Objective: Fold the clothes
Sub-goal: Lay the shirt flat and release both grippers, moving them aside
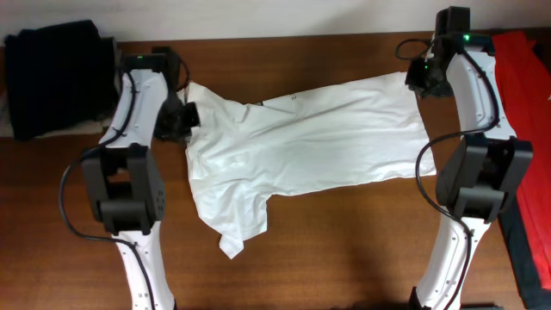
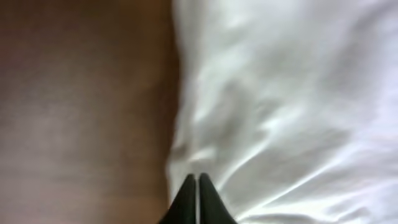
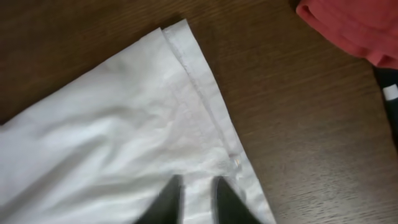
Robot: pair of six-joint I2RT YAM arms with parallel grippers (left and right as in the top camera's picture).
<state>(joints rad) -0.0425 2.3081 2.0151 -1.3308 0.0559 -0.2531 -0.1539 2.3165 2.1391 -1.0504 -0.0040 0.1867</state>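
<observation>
The clothes, a wrinkled white T-shirt (image 1: pixel 301 138), lie spread across the brown table, with one sleeve hanging toward the front (image 1: pixel 232 224). At the shirt's far left corner, my left gripper (image 1: pixel 188 114) is shut. In the left wrist view its tips (image 2: pixel 196 177) meet on the edge of the white cloth (image 2: pixel 280 93), and creases fan out from them. My right gripper (image 1: pixel 419 79) is at the far right corner. In the right wrist view its jaws (image 3: pixel 198 180) hang above the cloth (image 3: pixel 112 155) just inside the stitched hem, with nothing in the narrow gap.
Folded black clothes (image 1: pixel 56 77) sit at the back left, just beyond the left arm. A red garment (image 1: pixel 525 77) (image 3: pixel 348 28) lies along the right edge beside the right arm. Bare wood (image 1: pixel 344 241) runs in front of the shirt.
</observation>
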